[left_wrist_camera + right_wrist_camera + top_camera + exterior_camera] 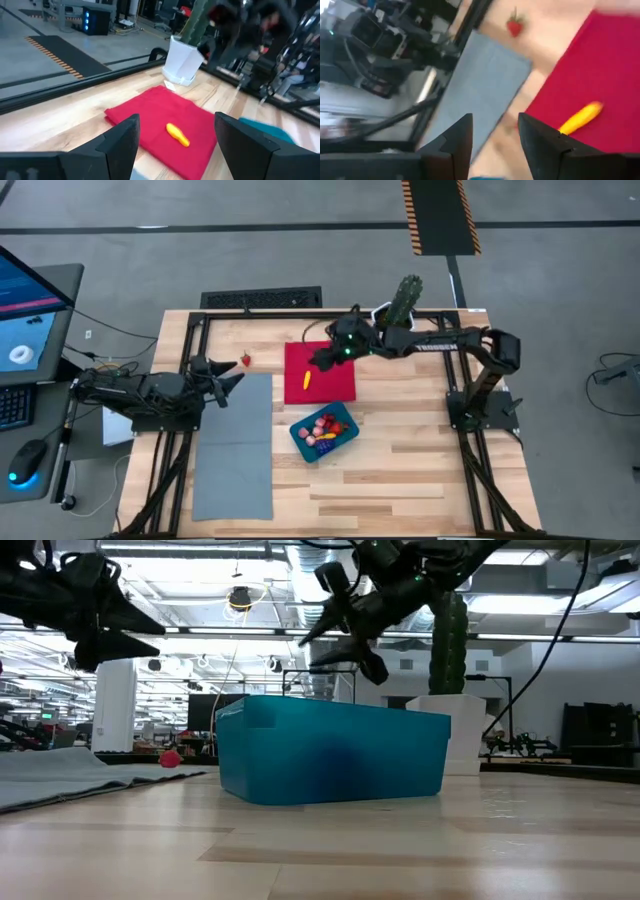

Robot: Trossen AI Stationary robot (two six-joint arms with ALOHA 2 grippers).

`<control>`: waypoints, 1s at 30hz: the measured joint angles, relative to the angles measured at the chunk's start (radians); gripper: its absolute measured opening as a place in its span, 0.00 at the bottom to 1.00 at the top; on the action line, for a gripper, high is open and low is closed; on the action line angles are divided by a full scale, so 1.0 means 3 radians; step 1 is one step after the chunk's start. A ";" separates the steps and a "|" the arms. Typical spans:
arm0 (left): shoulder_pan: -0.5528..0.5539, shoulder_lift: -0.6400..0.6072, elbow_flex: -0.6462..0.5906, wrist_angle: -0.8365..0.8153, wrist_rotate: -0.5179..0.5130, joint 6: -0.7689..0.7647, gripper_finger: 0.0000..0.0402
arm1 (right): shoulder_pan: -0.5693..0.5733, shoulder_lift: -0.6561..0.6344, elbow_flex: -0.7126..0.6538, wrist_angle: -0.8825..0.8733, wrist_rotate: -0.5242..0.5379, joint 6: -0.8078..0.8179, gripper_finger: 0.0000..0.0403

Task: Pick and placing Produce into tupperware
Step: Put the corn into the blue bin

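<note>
The teal tupperware (325, 432) stands on the table near the middle and holds several small produce pieces (323, 427). A yellow banana-like piece (307, 380) lies on the red cloth (335, 375). A red strawberry (245, 360) lies on bare wood left of the cloth. My right gripper (322, 361) hovers open above the cloth's far left part with nothing between its fingers (495, 137). My left gripper (232, 376) waits open at the table's left side, above the grey mat's far edge, pointing toward the cloth (177, 120).
A grey mat (235, 450) covers the table's left part. A green cactus in a white pot (403, 302) stands at the far edge behind the cloth. Bare wood lies right of and in front of the tupperware (330, 755).
</note>
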 joint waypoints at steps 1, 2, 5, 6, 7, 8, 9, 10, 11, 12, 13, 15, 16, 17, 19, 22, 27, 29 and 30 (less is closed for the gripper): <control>0.0000 0.0000 0.0000 -0.0049 0.0000 0.0002 0.61 | -0.0035 0.0042 0.0046 0.0017 -0.0144 0.0135 0.44; 0.0000 0.0000 0.0000 -0.0097 0.0000 0.0000 0.61 | -0.0061 0.0096 0.0091 0.0036 -0.0292 0.0264 0.45; 0.0000 0.0000 0.0000 -0.0179 -0.0004 -0.0003 0.61 | -0.0105 0.0272 0.0242 -0.0325 -0.0587 0.0565 0.48; 0.0000 0.0000 0.0000 -0.0206 -0.0019 -0.0003 0.61 | -0.0095 0.0353 0.0335 -0.0424 -0.0590 0.0592 0.50; 0.0000 0.0000 0.0000 -0.0228 -0.0036 -0.0003 0.61 | -0.0090 0.0428 0.0422 -0.0575 -0.0591 0.0597 0.51; 0.0000 0.0000 0.0000 -0.0240 -0.0041 -0.0002 0.61 | -0.0091 0.0522 0.0521 -0.0698 -0.0596 0.0607 0.52; 0.0000 0.0000 0.0000 -0.0264 -0.0041 -0.0002 0.61 | -0.0092 0.0624 0.0632 -0.0818 -0.0607 0.0626 0.53; 0.0001 0.0000 0.0000 -0.0294 -0.0040 -0.0001 0.61 | -0.0091 0.0724 0.0744 -0.0970 -0.0632 0.0644 0.54; 0.0000 0.0000 0.0000 -0.0307 -0.0039 -0.0001 0.61 | -0.0091 0.0820 0.0861 -0.1103 -0.0658 0.0668 0.54; 0.0000 0.0000 -0.0011 -0.0295 -0.0038 -0.0001 0.61 | -0.0091 0.0903 0.0988 -0.1222 -0.0669 0.0686 0.54; 0.0000 -0.0004 -0.0036 -0.0285 -0.0039 -0.0002 0.61 | -0.0091 0.0966 0.1113 -0.1391 -0.0669 0.0694 0.54; 0.0000 -0.0001 -0.0091 -0.0288 -0.0031 -0.0025 0.61 | -0.0092 0.1080 0.1364 -0.1651 -0.0676 0.0692 0.54; 0.0000 -0.0001 -0.0112 -0.0290 -0.0029 -0.0033 0.61 | -0.0093 0.1135 0.1474 -0.1825 -0.0672 0.0693 0.53; 0.0000 -0.0001 -0.0141 -0.0280 -0.0030 -0.0048 0.61 | -0.0093 0.1202 0.1587 -0.1986 -0.0663 0.0699 0.53; 0.0000 -0.0001 -0.0202 -0.0299 -0.0029 -0.0111 0.61 | -0.0116 0.1319 0.1786 -0.2285 -0.0658 0.0758 0.52; 0.0000 -0.0004 -0.0251 -0.0215 -0.0029 -0.0175 0.61 | -0.0137 0.1488 0.2024 -0.2531 -0.0678 0.0844 0.50; 0.0000 -0.0003 -0.0253 -0.0207 0.0078 -0.0201 0.61 | -0.0128 0.1720 0.2228 -0.2719 -0.0769 0.0857 0.51; 0.0000 -0.0003 -0.0253 -0.0206 0.0144 -0.0200 0.61 | -0.0115 0.1790 0.2262 -0.2755 -0.0833 0.0861 0.52; -0.0001 -0.0003 -0.0254 -0.0207 0.0150 -0.0200 0.61 | -0.0106 0.1825 0.2273 -0.2751 -0.0843 0.0870 0.53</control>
